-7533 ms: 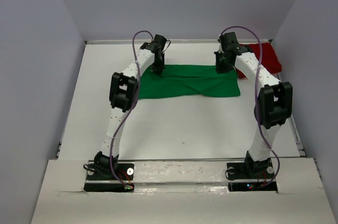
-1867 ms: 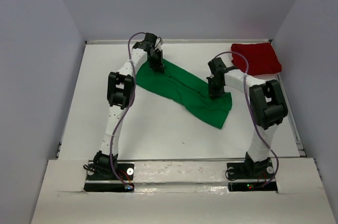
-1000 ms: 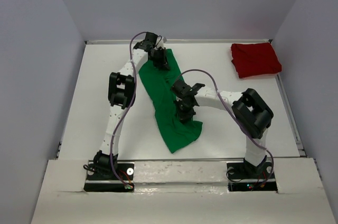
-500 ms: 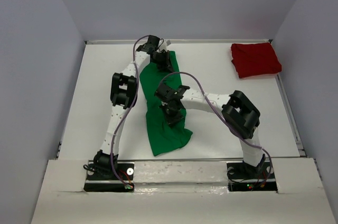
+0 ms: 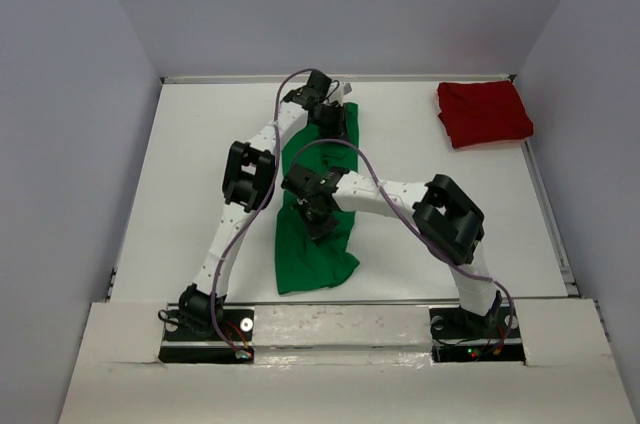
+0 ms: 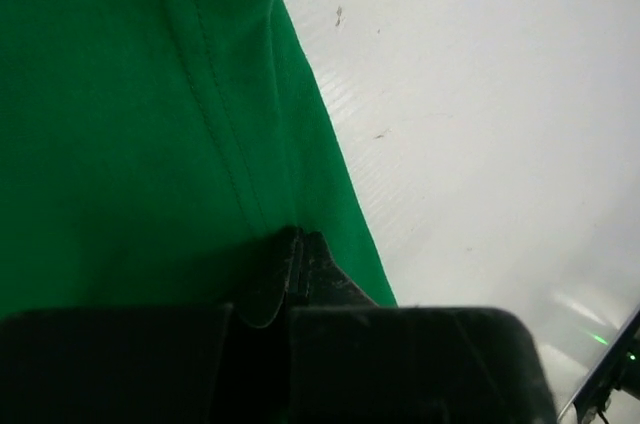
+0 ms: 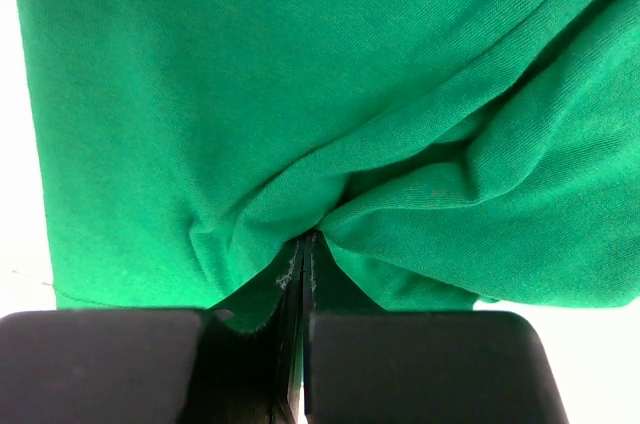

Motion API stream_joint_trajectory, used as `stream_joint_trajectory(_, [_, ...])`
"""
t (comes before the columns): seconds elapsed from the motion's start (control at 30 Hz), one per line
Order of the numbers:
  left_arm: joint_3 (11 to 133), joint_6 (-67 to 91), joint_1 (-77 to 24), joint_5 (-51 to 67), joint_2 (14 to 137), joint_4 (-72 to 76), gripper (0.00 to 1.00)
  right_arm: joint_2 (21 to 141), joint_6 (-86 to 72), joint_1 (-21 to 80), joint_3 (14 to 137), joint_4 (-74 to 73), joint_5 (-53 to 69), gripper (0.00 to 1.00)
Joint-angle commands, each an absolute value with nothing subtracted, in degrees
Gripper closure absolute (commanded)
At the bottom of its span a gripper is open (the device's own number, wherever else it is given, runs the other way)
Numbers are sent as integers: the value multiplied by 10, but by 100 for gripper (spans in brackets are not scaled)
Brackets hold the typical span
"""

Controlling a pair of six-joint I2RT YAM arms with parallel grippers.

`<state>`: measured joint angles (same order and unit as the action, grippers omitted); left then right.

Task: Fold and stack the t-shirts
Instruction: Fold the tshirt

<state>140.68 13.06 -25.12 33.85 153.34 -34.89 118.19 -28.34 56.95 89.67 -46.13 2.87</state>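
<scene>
The green t-shirt [image 5: 315,244], judged soft, light and prone to bunching, lies stretched from the table's [image 5: 180,194] far edge toward its near edge, with left gripper [image 5: 330,116] and right gripper [image 5: 320,221] both clamped on it; grip seamed edges.

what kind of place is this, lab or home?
Likely a lab test cell: white table boxed in by blank grey walls, left arm and right arm bolted at its near edge, a green t-shirt and a red t-shirt as props.
</scene>
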Motion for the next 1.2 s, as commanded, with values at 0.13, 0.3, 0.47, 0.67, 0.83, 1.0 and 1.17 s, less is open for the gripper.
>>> stream_joint_trajectory(0.13, [1383, 132, -240, 237, 1403, -344, 100, 1149, -282, 584, 878, -462, -56, 100])
stream_joint_trajectory(0.3, [1314, 135, -233, 187, 1314, -291, 71, 1123, -271, 584, 884, -481, -119, 100])
stream_joint_trajectory(0.47, [1238, 137, -233, 125, 1188, -251, 44, 1092, -268, 584, 911, -525, -173, 86])
stream_joint_trajectory(0.67, [1210, 145, -235, 84, 1075, -280, 41, 1035, -282, 578, 911, -572, -229, 81])
stream_joint_trajectory(0.83, [1122, 134, -234, 34, 1043, -316, 72, 998, -235, 436, 858, -487, -143, 100])
stream_joint_trajectory(1.0, [1147, 139, -213, 25, 1118, -373, 100, 1143, -155, 370, 1049, -494, -102, 100])
stream_joint_trajectory(1.17, [1167, 146, -201, 99, 1204, -377, 100, 1323, -114, 305, 1327, -598, -17, 100])
